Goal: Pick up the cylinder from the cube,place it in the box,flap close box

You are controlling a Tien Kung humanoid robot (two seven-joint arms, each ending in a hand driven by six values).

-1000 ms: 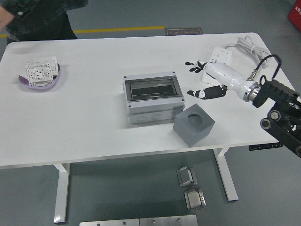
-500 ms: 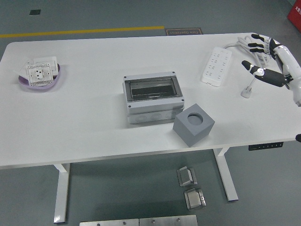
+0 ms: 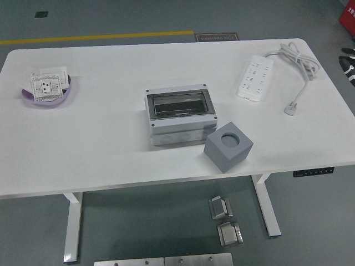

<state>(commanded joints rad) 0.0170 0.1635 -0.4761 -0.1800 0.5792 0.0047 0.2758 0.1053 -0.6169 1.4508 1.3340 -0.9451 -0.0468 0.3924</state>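
We are seeing the gray cube (image 3: 228,147) sitting near the table's (image 3: 111,144) front edge with its round hole empty, touching the gray box (image 3: 179,117), whose clear flap is lying shut, and no cylinder is showing. Our right hand (image 3: 348,60) is only peeking in at the right edge, so we cannot tell how it is set. A white power strip (image 3: 255,77) and a purple dish (image 3: 49,95) holding wall sockets (image 3: 47,83) are sitting farther back.

The scene is seen through one view only, from high on the near side, looking forward and down. Most of the white surface (image 3: 111,138) is covered from a fair distance, with its near edge low in the frame. Grey floor is seen beyond the far edge and below the near edge, between the legs.
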